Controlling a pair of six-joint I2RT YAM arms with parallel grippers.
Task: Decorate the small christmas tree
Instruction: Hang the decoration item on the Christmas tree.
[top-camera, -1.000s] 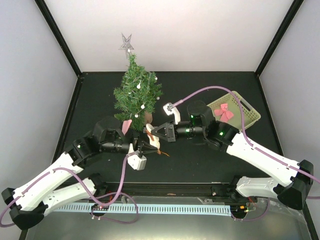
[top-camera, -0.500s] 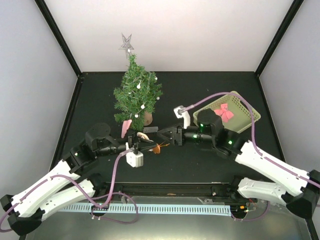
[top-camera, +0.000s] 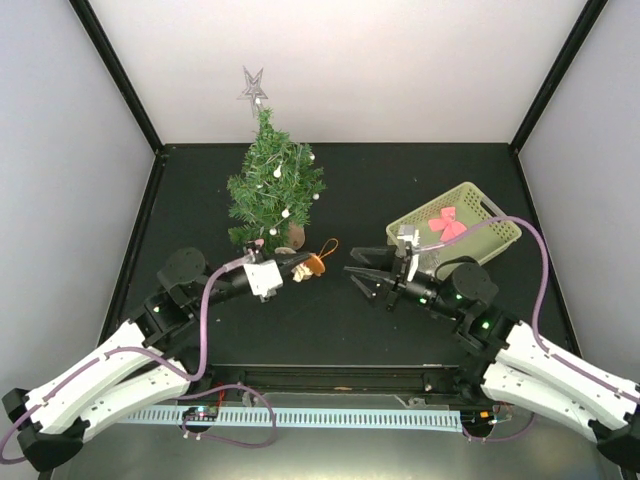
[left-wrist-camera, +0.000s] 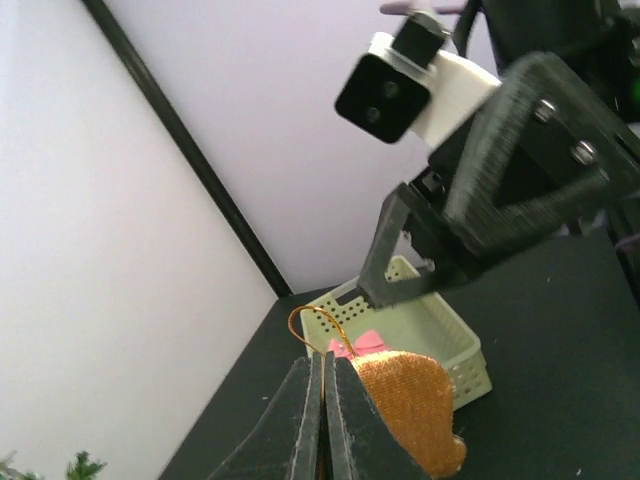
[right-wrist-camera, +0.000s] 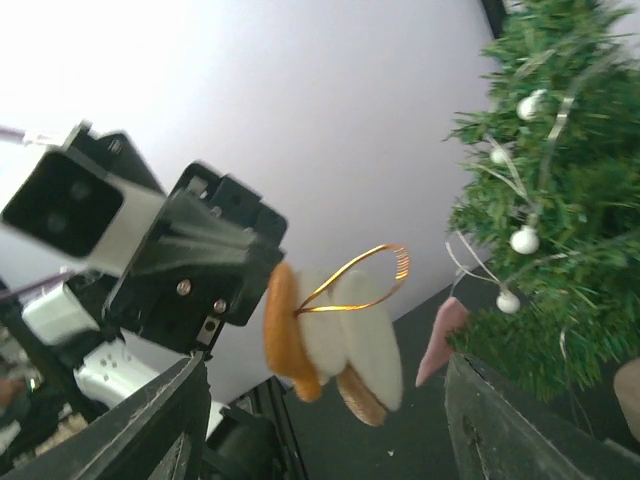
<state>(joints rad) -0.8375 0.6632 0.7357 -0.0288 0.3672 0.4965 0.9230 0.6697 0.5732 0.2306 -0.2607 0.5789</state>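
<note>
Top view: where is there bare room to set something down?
Bare table lies between the small christmas tree and the green basket, and between the tree and the table's left edge. Crowded: the middle in front of the tree, where the left gripper holds a felt ornament facing the open right gripper.

The black table (top-camera: 400, 190) carried the small christmas tree (top-camera: 272, 185) upright in the frame's upper left-centre and a pale green basket (top-camera: 425, 205) right of centre, well apart.

You have one small dark-green bristly christmas tree (top-camera: 275, 185), one pale-green plastic basket (top-camera: 425, 203), one pink ribbon bow (top-camera: 447, 224), one tan fabric ornament (top-camera: 312, 264).
</note>
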